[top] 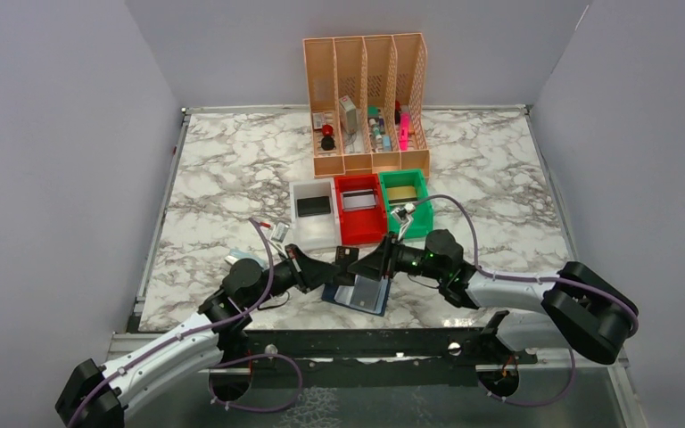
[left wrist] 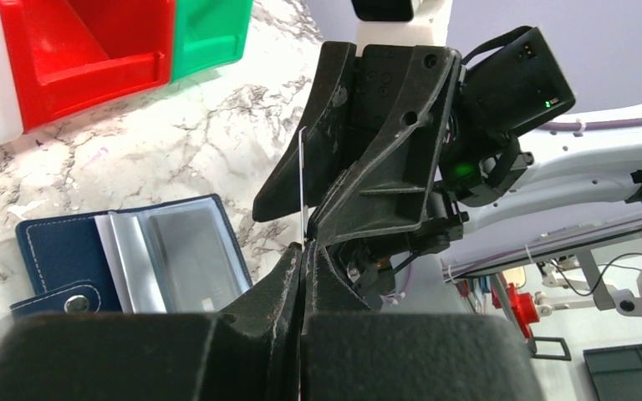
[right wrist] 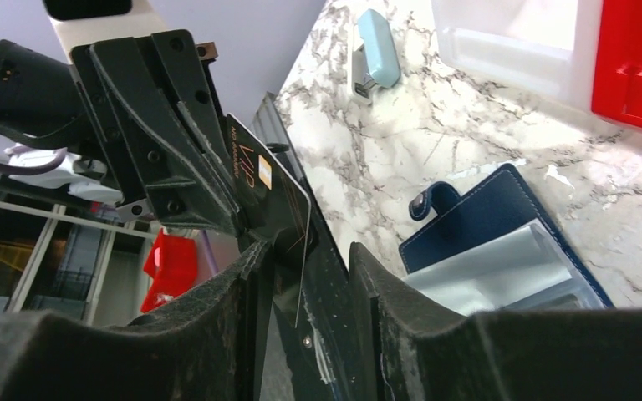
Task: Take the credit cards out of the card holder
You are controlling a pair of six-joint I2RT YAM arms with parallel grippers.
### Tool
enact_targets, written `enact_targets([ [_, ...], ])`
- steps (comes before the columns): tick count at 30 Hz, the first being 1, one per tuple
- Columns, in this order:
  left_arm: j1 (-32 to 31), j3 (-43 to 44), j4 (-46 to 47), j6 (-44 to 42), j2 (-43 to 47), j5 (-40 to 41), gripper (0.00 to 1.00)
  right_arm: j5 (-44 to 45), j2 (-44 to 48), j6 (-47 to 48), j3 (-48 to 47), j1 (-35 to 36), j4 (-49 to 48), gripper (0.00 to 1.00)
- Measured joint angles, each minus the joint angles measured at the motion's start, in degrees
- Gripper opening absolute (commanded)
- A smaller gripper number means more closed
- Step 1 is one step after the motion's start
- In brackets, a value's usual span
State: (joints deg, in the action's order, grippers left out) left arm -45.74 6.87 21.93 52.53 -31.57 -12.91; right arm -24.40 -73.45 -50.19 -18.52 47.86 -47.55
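table (top: 232,178): card holder (top: 359,296) lies open near its front edge | left claw (left wrist: 303,255): clamped on a dark credit card (right wrist: 272,192), held in the air | right claw (right wrist: 305,251): jaws apart astride that card, not touching | risk: left releasing before right grips drops the card; an off-centre pinch could twist it loose

Orange file rack (top: 379,67), white bin (top: 317,237), red bin (top: 362,231), green bin (top: 417,224).

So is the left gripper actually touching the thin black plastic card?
Touching. The left wrist view shows the left gripper shut on the thin black plastic card, seen edge-on, with a finger pressed against each face.
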Motion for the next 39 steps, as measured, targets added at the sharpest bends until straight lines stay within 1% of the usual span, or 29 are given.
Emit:
enact_targets([
  [3,0.0,-0.02,0.7,0.22,0.02,-0.26,0.0,-1.03,0.0,-0.79,0.37,0.0,-1.64,0.33],
  [8,0.0,-0.09,1.18,0.48,-0.07,-0.94,0.0,-3.19,0.33,-0.72,0.52,-0.66,-2.8,0.27],
  [10,0.0,-0.17,1.25,0.59,0.24,-1.05,0.0,-3.93,0.48,-0.7,0.52,-0.74,-3.02,0.22],
  [13,0.0,-0.26,1.29,0.61,0.87,-1.07,0.0,-4.98,0.83,-0.7,0.66,-1.05,-3.43,0.12],
  [15,0.0,-0.26,1.36,0.61,1.11,-1.07,0.0,-5.79,1.09,-0.83,0.7,-1.11,-3.93,0.03],
  [16,0.0,-0.28,1.36,0.57,1.16,-1.09,0.0,-6.19,1.2,-0.81,0.7,-1.16,-4.2,0.01],
  [17,0.07,-0.33,1.36,0.57,1.16,-1.09,0.04,-6.49,1.29,-0.76,0.7,-1.22,-4.37,0.01],
  [18,0.17,-0.37,1.38,0.57,1.16,-1.09,0.12,-6.8,1.4,-0.76,0.7,-1.33,-4.52,0.01],
  [19,0.2,-0.44,1.46,0.55,1.18,-1.09,0.24,-7.02,1.44,-0.76,0.7,-1.36,-4.55,0.01],
  [21,0.2,-0.5,1.51,0.26,1.38,-1.05,0.44,-7.1,1.53,-0.76,0.7,-1.38,-4.63,0.01],
  [22,0.2,-0.61,1.38,0.0,1.49,-1.05,0.52,-7.1,1.64,-0.59,0.7,-1.38,-4.46,0.01],
  [24,0.2,-0.63,0.81,-0.57,1.79,-0.81,0.63,-7.02,2.36,-0.15,0.7,-1.38,-3.3,0.01],
  [27,0.2,-0.48,-1.68,-1.64,2.29,0.44,0.72,-5.92,4.13,1.18,0.61,-1.38,0.07,0.01],
  [29,0.2,0.31,-5.42,-2.78,2.71,2.25,0.75,-4.2,5.46,2.32,0.13,-1.38,3.3,0.01],
  [32,0.2,2.75,-13.38,-4.09,3.43,7.45,0.8,-0.33,6.45,5.16,-2.38,-1.38,10.03,0.01],
  [36,0.2,6.12,-24.63,-4.68,4.76,17.11,0.85,5.4,5.16,10.25,-9.57,-1.38,19.61,0.01],
  [39,0.2,7.45,-31.19,-4.37,6.01,23.41,0.89,9.01,1.05,15.1,-17.7,-1.38,25.55,0.01],
])
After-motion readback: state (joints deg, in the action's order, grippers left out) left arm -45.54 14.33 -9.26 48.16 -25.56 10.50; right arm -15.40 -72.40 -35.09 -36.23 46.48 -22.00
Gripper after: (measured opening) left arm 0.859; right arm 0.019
